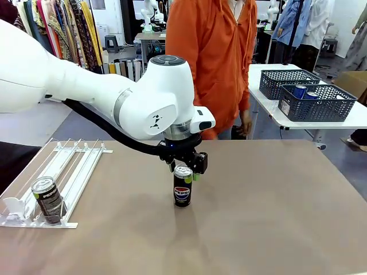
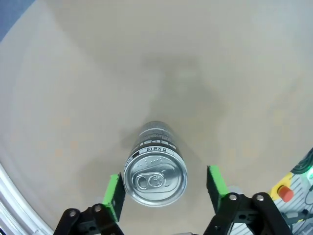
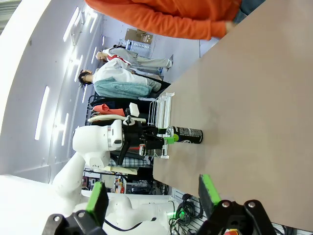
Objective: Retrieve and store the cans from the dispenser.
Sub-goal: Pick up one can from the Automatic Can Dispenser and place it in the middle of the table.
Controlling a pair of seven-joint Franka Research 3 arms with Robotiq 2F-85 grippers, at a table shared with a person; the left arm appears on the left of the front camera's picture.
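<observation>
Black Pepsi can (image 1: pixel 182 193) stood upright on the table (image 1: pixel 269 223), well apart from the dispenser (image 1: pixel 74 166), between the left gripper's (image 2: pixel 165 191) pads (image 2: pixel 114 196), jaws apart and clear of its sides. The right gripper (image 3: pixel 151 196) hung with jaws apart, empty. This looked like set-down of a retrieved can; next would be a straight lift clear of its top, then the second can (image 1: pixel 49 199) at the dispenser's stops.

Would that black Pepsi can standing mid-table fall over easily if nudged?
The Pepsi can is tall and slim on a narrow base, so a high nudge would probably tip it. Once down, its round body would likely roll. Its smooth metal may slip.
</observation>
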